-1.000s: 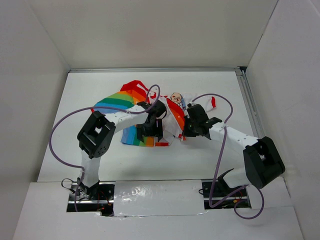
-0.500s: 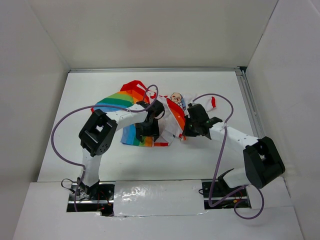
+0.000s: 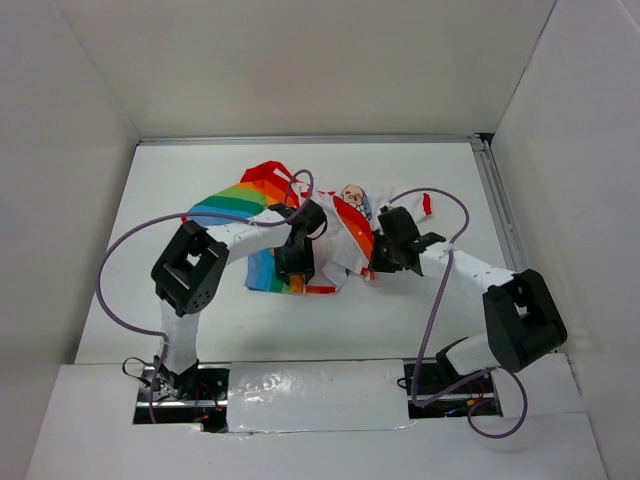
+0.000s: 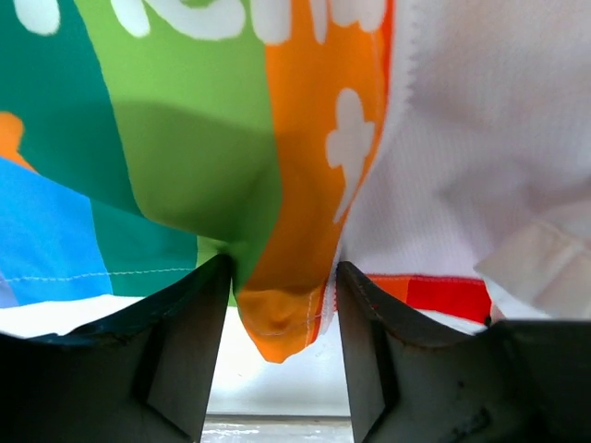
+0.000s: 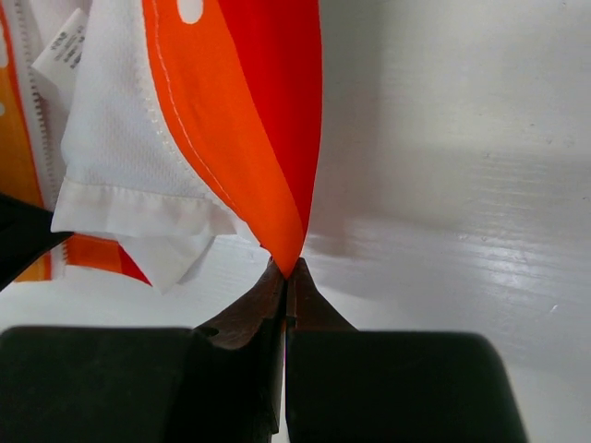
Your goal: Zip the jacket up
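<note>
The jacket (image 3: 240,200) lies crumpled mid-table, with rainbow panels on the left, white and red parts on the right, and a cartoon print (image 3: 352,194) facing up. My left gripper (image 3: 297,268) is at its lower front hem. In the left wrist view my left gripper (image 4: 282,277) is closing on a bunched orange-green fold of the jacket (image 4: 185,138) between its jaws. My right gripper (image 3: 377,262) is at the jacket's right edge. In the right wrist view my right gripper (image 5: 288,272) is shut on the tip of an orange-red flap (image 5: 249,120), just above the table.
White walls enclose the table on three sides. A metal rail (image 3: 500,220) runs along the right edge. Purple cables (image 3: 110,270) loop off both arms. A taped strip (image 3: 310,385) covers the near edge between the arm bases.
Both grippers shifted slightly at the jacket: the left drifted a little left, the right a little right and back. The hem between them is spread slightly.
</note>
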You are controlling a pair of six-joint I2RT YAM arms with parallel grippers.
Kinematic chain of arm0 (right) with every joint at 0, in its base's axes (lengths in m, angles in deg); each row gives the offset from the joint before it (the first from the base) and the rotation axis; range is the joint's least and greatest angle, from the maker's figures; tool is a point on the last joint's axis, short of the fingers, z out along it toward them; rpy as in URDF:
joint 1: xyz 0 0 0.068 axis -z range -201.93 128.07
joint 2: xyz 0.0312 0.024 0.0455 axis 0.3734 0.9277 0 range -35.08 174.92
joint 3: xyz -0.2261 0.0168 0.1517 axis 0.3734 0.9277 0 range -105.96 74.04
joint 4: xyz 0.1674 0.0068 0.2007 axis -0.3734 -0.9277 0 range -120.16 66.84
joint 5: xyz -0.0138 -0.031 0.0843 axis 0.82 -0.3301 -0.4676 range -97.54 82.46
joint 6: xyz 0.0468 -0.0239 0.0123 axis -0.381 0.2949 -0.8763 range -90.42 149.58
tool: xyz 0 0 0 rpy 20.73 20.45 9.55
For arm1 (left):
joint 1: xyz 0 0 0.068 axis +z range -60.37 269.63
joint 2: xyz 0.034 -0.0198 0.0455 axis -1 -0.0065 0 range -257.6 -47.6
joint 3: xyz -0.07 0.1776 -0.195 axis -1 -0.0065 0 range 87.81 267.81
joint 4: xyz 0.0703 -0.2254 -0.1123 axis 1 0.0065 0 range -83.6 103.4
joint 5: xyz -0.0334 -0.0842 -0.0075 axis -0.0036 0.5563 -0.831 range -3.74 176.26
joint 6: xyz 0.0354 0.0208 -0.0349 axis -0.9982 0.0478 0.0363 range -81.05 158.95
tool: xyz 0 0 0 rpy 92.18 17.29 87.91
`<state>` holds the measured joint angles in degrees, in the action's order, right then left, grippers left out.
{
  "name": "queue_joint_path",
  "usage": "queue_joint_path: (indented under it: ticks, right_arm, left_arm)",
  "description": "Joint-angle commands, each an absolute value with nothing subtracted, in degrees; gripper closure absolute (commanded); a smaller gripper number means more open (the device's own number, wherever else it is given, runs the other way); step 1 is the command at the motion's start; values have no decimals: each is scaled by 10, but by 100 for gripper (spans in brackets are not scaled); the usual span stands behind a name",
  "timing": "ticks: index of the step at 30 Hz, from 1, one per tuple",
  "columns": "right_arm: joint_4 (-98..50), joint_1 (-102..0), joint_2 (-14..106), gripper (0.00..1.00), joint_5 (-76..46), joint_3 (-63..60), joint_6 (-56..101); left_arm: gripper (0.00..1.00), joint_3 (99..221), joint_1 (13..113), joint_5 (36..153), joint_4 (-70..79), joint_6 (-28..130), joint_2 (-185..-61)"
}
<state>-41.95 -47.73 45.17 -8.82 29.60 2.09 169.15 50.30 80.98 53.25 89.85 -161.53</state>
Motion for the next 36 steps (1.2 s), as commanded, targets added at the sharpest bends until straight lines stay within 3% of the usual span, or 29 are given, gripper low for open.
queue_joint_path:
  ticks: [1,3,5,7,10,12,24,29,36]
  right_arm:
    - [-402,-466,461,100,-82,296,15]
    - [-406,-460,468,100,-77,294,13]
    - [-408,-449,478,100,-77,293,8]
    - [-409,-440,484,100,-77,293,9]
    - [-405,-437,487,100,-82,294,10]
    - [-402,-438,488,100,-85,295,12]
    - [-360,-445,419,100,-157,316,26]
    - [-286,-463,353,100,-254,358,30]
    - [-178,-481,280,100,-354,412,17]
  left_arm:
    - [40,1681,506,833,514,884,-1570]
    - [48,1674,509,839,510,876,-1562]
    - [71,1668,514,847,507,876,-1551]
    - [87,1657,518,853,498,878,-1541]
    - [90,1652,520,858,492,869,-1538]
    - [99,1655,520,858,494,869,-1540]
    - [100,1560,520,966,356,801,-1434]
    - [100,1452,520,1069,177,768,-1326]
    - [100,1397,520,1107,83,774,-1269]
